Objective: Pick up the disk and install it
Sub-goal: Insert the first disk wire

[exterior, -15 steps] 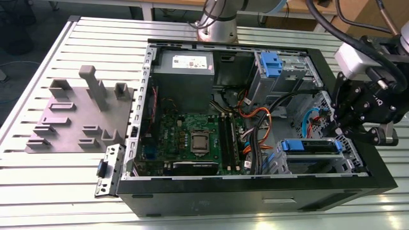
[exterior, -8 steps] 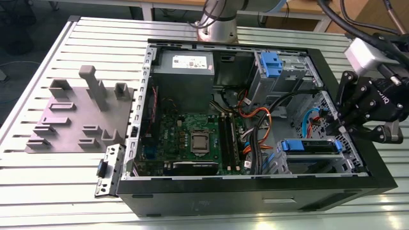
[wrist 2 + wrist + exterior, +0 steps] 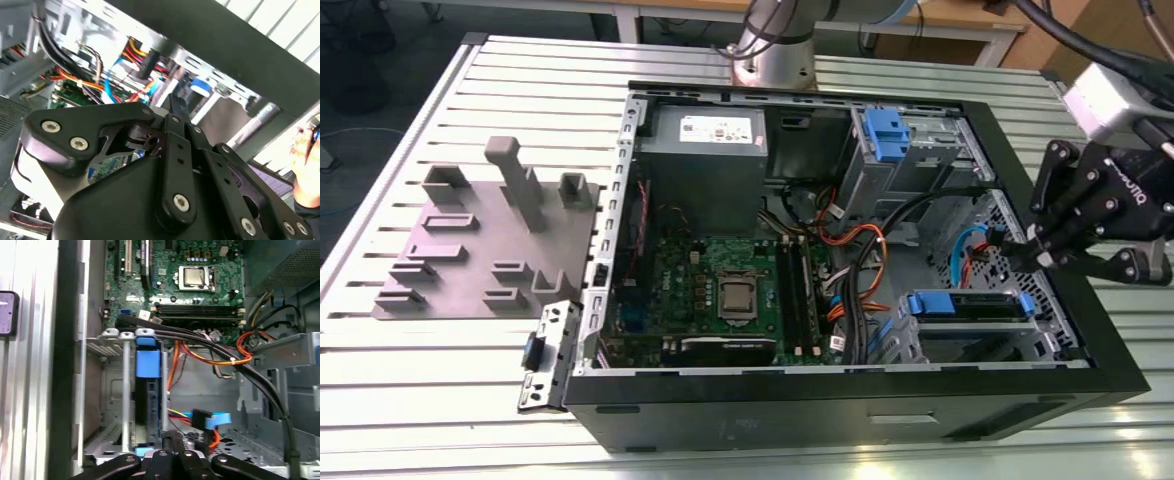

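Exterior view: tool [image 3: 1017,250] with fingers together, holding nothing, above case [image 3: 854,410] edge; disk [image 3: 970,305] in its cage; cables [image 3: 854,250] alongside

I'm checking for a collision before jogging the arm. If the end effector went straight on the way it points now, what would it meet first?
Probably the disk in its blue rails inside the computer case; in the first wrist view it stands just ahead of the end effector. An orange cable lies close beside that line. Depth is uncertain.
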You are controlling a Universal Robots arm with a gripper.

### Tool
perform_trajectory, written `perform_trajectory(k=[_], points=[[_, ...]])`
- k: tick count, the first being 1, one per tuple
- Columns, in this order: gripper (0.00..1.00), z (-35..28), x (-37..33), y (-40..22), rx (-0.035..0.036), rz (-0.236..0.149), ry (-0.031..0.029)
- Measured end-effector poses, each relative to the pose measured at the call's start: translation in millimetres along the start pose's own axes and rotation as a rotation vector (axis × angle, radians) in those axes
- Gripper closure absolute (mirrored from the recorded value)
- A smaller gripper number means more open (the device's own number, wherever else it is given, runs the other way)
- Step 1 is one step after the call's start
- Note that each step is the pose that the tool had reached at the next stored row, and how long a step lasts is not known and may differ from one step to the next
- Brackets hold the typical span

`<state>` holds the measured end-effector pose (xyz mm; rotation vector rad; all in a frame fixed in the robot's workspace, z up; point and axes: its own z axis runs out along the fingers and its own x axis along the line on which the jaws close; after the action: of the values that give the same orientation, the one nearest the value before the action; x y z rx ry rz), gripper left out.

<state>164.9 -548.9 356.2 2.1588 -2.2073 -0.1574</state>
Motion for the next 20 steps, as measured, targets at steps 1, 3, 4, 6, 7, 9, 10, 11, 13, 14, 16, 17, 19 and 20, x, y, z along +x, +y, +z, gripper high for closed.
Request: perform_trajectory(k=[1, 3, 4, 6, 7, 9, 10, 11, 13, 14, 16, 17, 19, 20], points=[[0.89, 0.1, -4.1, -0.3, -0.0003, 0.0, 0.0001], [0.89, 0.4, -13.0, -0.6, -0.0006, 0.0, 0.0001], [0.89, 0.5, -17.2, -0.8, -0.001, 0.0, 0.0002], [0.89, 0.5, -22.6, -2.2, -0.0069, 0.0, 0.0007], [0.89, 0.5, -24.1, -3.7, -0.0117, 0.001, 0.001], [0.89, 0.0, -25.4, -8.2, -0.0216, 0.001, 0.0019], [0.89, -0.1, -25.7, -9.5, -0.0241, 0.001, 0.0033], [0.89, -0.2, -25.9, -10.0, -0.0251, 0.001, 0.004], [0.89, -0.3, -25.9, -10.2, -0.0254, 0.002, 0.0051], [0.89, -0.2, -25.8, -10.2, -0.0255, 0.002, 0.0053], [0.89, 0.2, -25.9, -10.6, -0.0255, 0.002, 0.0101], [0.89, 0.8, -26.1, -10.8, -0.0254, 0.003, 0.0176], [0.82, 1.9, -27.3, -11.4, -0.025, 0.005, 0.034], [0.82, 2.5, -28.1, -11.8, -0.0248, 0.006, 0.0422]])
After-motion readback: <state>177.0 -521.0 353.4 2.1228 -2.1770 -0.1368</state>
